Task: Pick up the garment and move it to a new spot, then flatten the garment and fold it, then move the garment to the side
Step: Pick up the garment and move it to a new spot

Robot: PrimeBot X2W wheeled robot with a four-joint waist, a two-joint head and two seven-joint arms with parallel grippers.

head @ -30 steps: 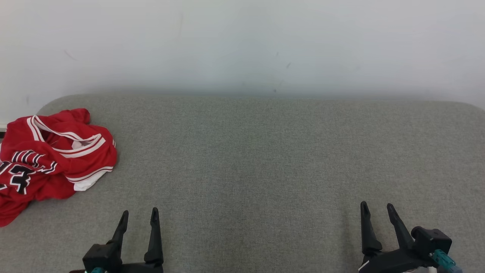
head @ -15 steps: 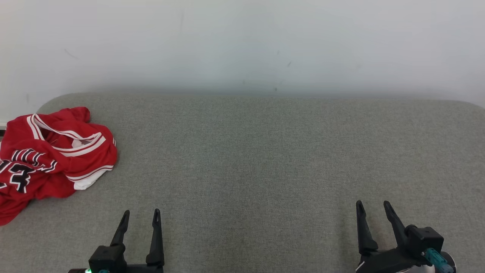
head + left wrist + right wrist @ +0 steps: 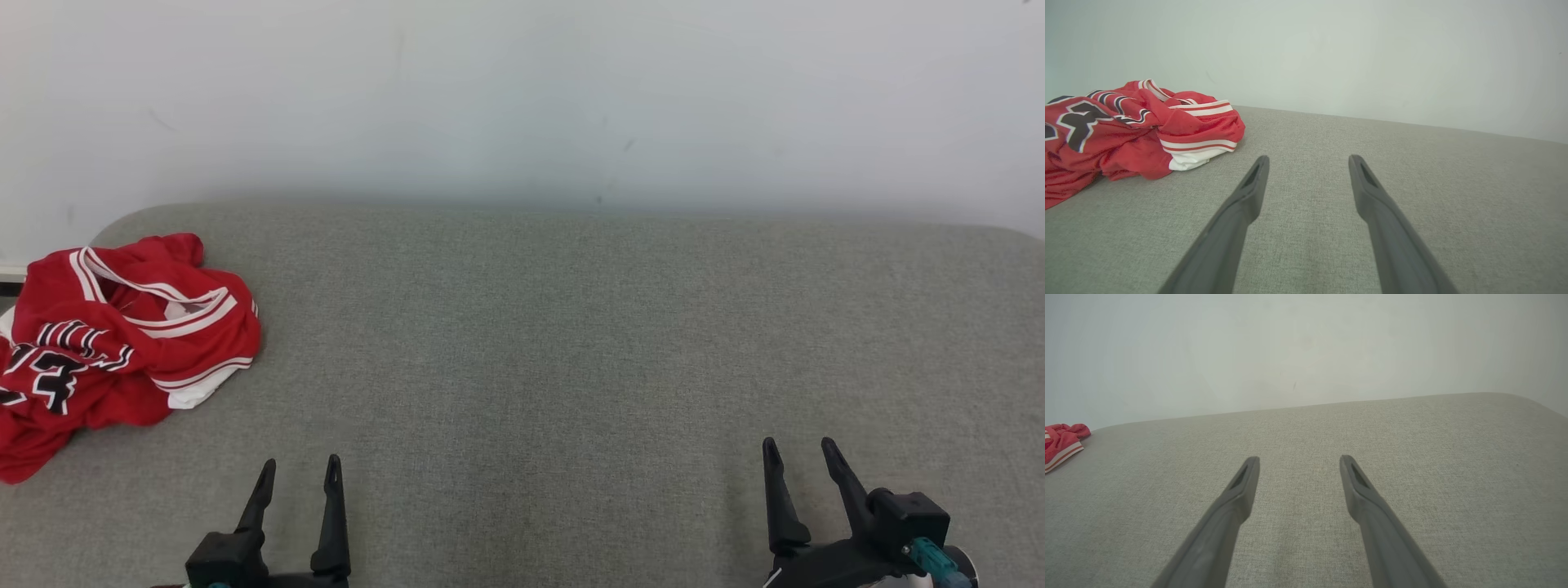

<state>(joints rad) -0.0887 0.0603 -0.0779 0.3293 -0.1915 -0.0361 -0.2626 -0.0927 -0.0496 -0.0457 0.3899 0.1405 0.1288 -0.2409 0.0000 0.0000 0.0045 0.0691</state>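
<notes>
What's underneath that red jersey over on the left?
The crumpled red jersey lies directly on the grey fabric surface, which shows along its near and right edges. Its folds cover the patch beneath, so anything tucked under there cannot be seen.

A grey fabric-covered surface [image 3: 555,343] with rounded corners is shown; a crumpled red basketball jersey [image 3: 122,359] is heaped at nine o'clock.
</notes>
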